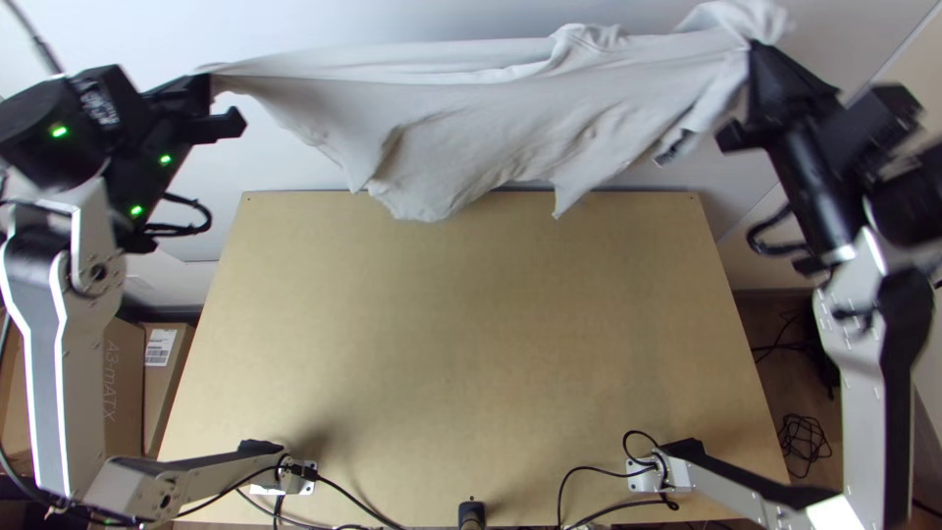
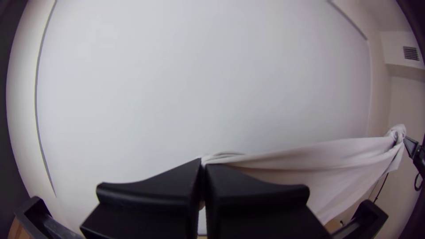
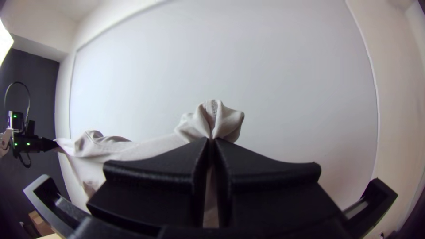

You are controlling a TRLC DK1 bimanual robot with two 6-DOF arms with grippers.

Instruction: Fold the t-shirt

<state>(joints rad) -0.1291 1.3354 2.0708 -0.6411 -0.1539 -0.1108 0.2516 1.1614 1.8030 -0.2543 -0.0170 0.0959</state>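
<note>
The t-shirt (image 1: 461,137) is in the air at the far side, stretched from left to right, and its loose lower part hangs by the far edge of the table (image 1: 461,324). The left gripper (image 2: 204,163) has its fingers pressed together on one end of the cloth, and the right gripper (image 3: 211,140) is clamped on a gathered bunch at the other end. I judge the shirt to be light, soft and not fragile, but it gives no support to itself, so it can sag and wrinkle. The best hold is probably both shoulders, with a deep pinch, pulling only gently, because thin cloth may stretch or slip out
</note>
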